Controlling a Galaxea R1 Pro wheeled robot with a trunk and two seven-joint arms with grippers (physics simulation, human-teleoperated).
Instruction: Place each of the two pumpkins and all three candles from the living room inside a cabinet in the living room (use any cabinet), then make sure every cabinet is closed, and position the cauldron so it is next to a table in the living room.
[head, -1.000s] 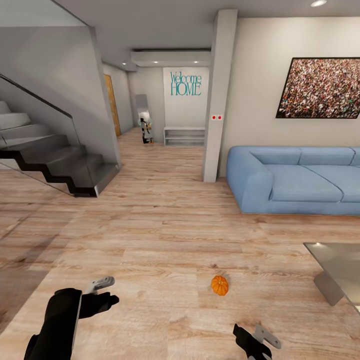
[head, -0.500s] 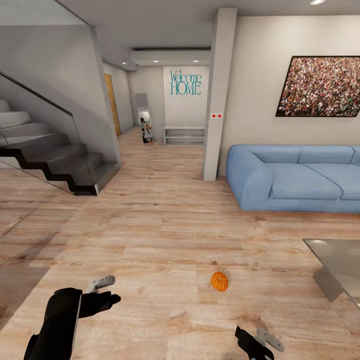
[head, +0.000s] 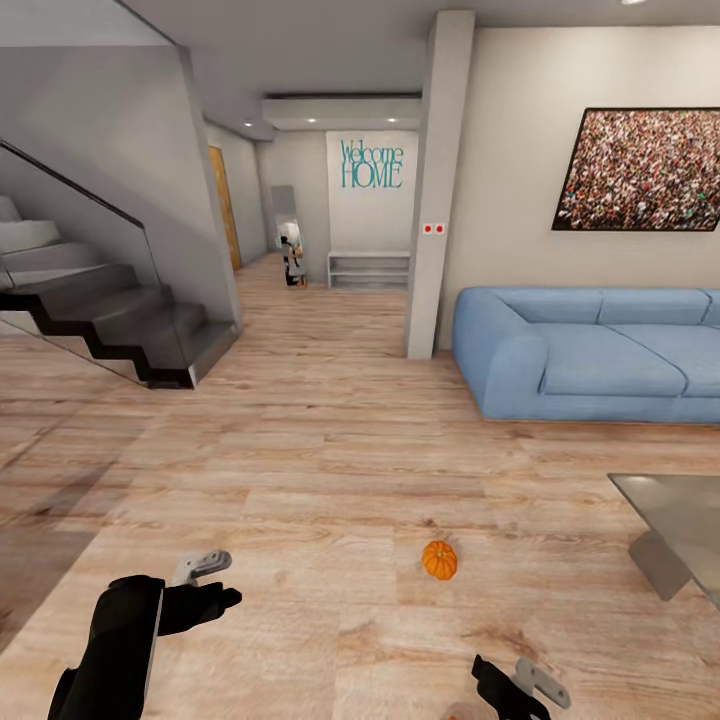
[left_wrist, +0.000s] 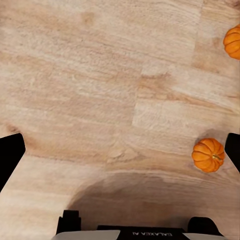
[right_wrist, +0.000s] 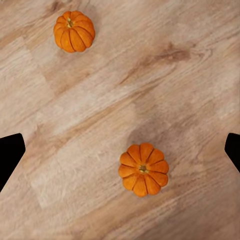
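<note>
A small orange pumpkin (head: 439, 560) sits on the wood floor in the head view, ahead of me and between my two arms. My left gripper (head: 213, 583) hovers low at the left, my right gripper (head: 520, 685) at the bottom edge. The left wrist view has my left gripper (left_wrist: 120, 155) open over bare floor, with one pumpkin (left_wrist: 208, 155) beside a fingertip and another pumpkin (left_wrist: 232, 42) further off. In the right wrist view my right gripper (right_wrist: 120, 150) is open above a pumpkin (right_wrist: 143, 169), and a second pumpkin (right_wrist: 74, 31) lies beyond. A corner of the table (head: 680, 515) shows at the right.
A blue sofa (head: 590, 355) stands against the right wall under a framed picture (head: 645, 170). A grey pillar (head: 432, 190) rises mid-room, and dark stairs (head: 110, 315) climb at the left. A hallway with a low white shelf (head: 368, 270) runs behind.
The whole head picture has slid up a little, so the camera moved. The arms hold nearly the same pose, and the pumpkin lies where it was.
</note>
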